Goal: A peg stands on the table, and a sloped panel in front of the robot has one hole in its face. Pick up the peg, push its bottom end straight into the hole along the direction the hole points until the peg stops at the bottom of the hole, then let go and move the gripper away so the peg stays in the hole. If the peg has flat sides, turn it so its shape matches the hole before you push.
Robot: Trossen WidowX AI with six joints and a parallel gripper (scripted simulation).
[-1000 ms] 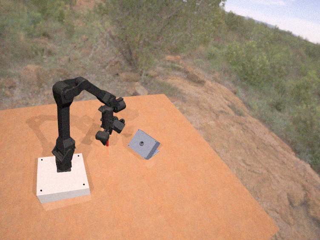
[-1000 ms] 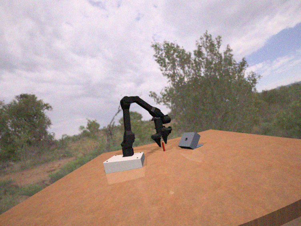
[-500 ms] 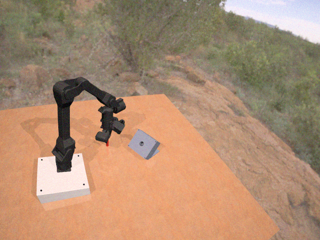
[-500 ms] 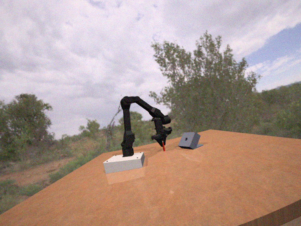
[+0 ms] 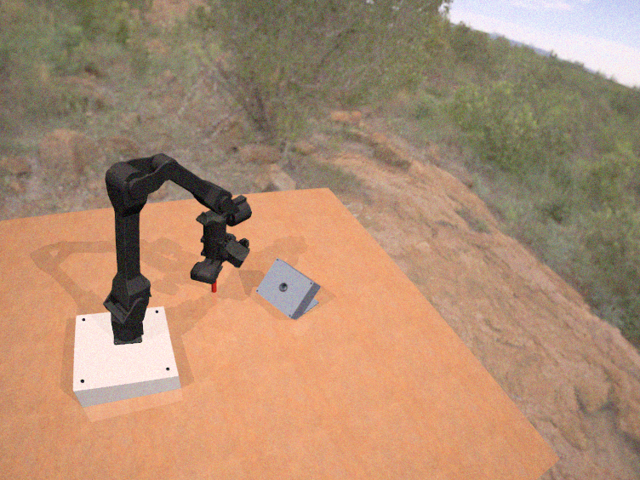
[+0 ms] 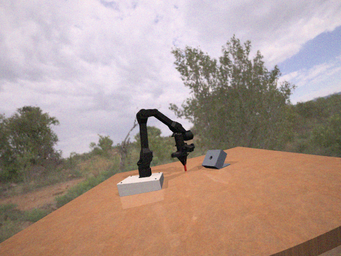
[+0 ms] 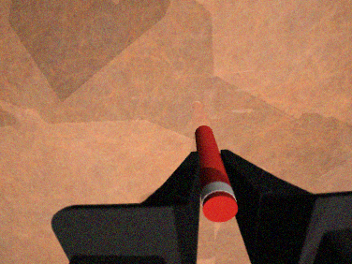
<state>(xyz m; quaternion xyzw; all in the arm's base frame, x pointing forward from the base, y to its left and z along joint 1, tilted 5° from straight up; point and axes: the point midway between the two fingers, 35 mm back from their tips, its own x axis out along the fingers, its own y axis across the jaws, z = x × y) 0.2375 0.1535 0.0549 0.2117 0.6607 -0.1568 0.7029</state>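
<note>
A round red peg (image 5: pixel 214 286) (image 6: pixel 185 167) (image 7: pixel 209 154) with a light band near its top stands upright, its lower end at the table top. My gripper (image 6: pixel 184 164) (image 7: pixel 209 157) points down and is shut on the peg, one finger on each side of it in the wrist view. The fingertips are mostly hidden in the top view. The sloped blue-grey panel (image 5: pixel 276 273) (image 6: pixel 207 162) stands beyond the gripper, to its right in the top and exterior views. Its one round hole (image 5: pixel 282 287) (image 6: pixel 211 157) is in the face turned toward the arm. The panel does not show in the wrist view.
The arm's white base block (image 5: pixel 123 356) (image 6: pixel 140 187) sits on the orange table (image 5: pixel 335 413) (image 6: pixel 206 214), to the left of the peg in the top and exterior views. A flat foot (image 5: pixel 311 306) (image 6: pixel 226 165) sticks out behind the panel. The table's far edge lies beyond the panel.
</note>
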